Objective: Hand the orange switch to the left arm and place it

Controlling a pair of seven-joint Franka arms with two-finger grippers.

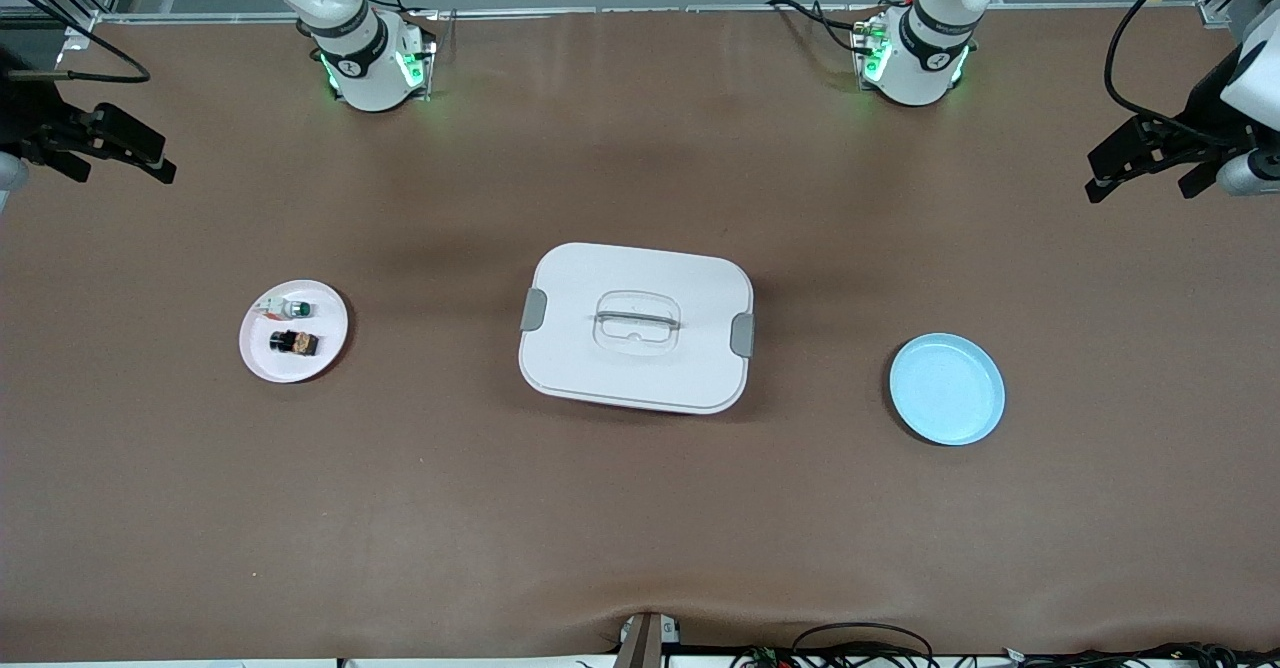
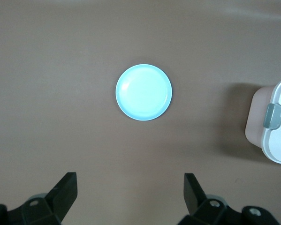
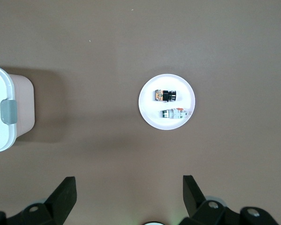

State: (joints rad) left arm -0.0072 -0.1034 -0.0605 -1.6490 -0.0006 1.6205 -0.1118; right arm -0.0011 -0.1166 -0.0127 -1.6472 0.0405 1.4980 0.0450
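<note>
Nothing is done yet: the small black cylindrical orange switch (image 1: 294, 342) lies on the round white plate (image 1: 262, 354) beside a white green-button part (image 1: 295, 308). My right gripper (image 1: 108, 144) and left gripper (image 1: 1150, 160) hang spread wide and empty (well apart from it); the large white plastic box (image 1: 637, 326) stands between the plates, the round light-blue plate (image 1: 947, 389) bare.

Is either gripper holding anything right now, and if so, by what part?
Nothing is held. Left gripper hangs open over the blue plate; right gripper is open too. Orange switch lies on the white plate.
</note>
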